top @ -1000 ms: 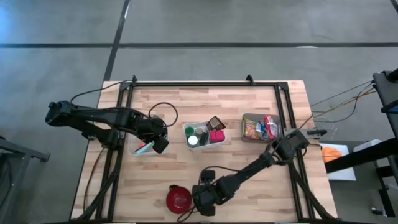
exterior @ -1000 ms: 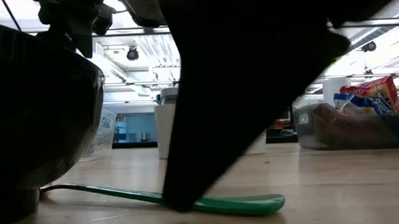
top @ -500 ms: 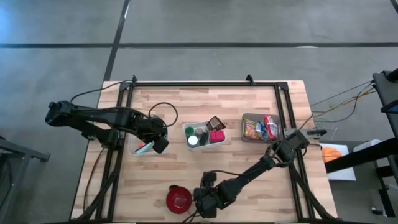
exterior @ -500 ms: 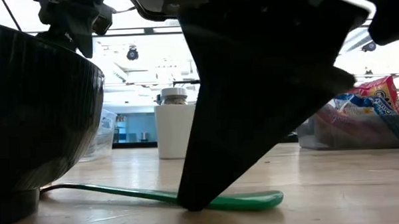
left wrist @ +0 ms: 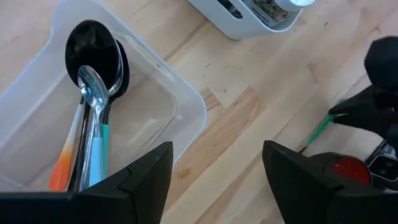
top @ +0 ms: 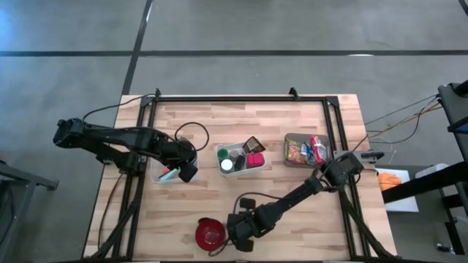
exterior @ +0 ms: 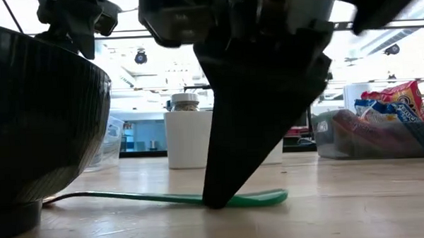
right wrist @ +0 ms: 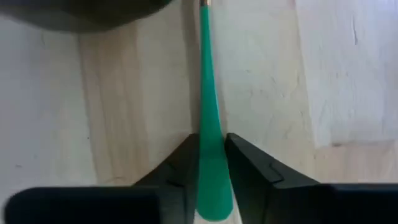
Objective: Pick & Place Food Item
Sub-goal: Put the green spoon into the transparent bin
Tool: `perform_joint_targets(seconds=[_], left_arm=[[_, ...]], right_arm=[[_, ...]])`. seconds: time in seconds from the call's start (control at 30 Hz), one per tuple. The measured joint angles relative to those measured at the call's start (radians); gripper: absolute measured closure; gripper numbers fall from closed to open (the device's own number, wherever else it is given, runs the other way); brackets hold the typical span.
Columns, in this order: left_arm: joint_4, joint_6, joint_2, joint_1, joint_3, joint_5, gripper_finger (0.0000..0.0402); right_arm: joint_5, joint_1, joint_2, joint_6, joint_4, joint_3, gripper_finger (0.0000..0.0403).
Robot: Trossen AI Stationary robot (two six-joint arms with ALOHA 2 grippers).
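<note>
Right wrist view: right gripper (right wrist: 211, 163) pinching green spoon (right wrist: 208, 118) handle flat on the table (light, stiff, slippery plastic); left gripper (left wrist: 217, 155) open.

Table (top: 292, 139) – pale wood planks w/ streaky grain, black frame; both arms dark. Green spoon (right wrist: 208, 134) on the wood beside a red bowl (top: 210, 234), which looks black w/ fine ribbed lines in low view. Clear tub (left wrist: 146, 118) w/ black, silver, teal- and orange-handled utensils; white tray (top: 241, 157) w/ green, white & magenta bits; far bin (top: 306, 150) w/ red, blue & orange snack packs – floor grey w/ dark lines.
</note>
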Motion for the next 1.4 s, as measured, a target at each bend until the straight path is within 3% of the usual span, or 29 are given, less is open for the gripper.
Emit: perform_joint_targets(seconds=[0.2,0.47,0.8,0.93,1.2,1.4], left_arm=[[0.000,0.000,0.000,-0.005,0.000,0.000,0.0152],[-0.003,0.000,-0.001,-0.005,0.000,0.008,0.0152],[-0.007,0.000,-0.002,-0.005,0.000,0.008,0.0151],[-0.008,0.001,-0.002,-0.005,0.000,0.008,0.0151],[-0.008,0.004,-0.003,-0.005,0.000,0.008,0.0151],[-0.008,0.004,-0.003,-0.005,0.000,0.008,0.0151]], right_arm=[[-0.033,-0.034,-0.005,0.059,-0.061,-0.017,0.0388],[-0.027,-0.062,-0.010,0.129,-0.217,-0.016,0.0393],[0.008,-0.052,-0.051,0.095,-0.227,-0.012,0.0388],[-0.024,-0.054,-0.077,0.066,-0.239,-0.016,0.0343],[-0.051,-0.086,-0.083,-0.073,-0.121,-0.014,0.0200],[-0.046,-0.091,-0.084,-0.122,-0.008,-0.011,0.0150]])
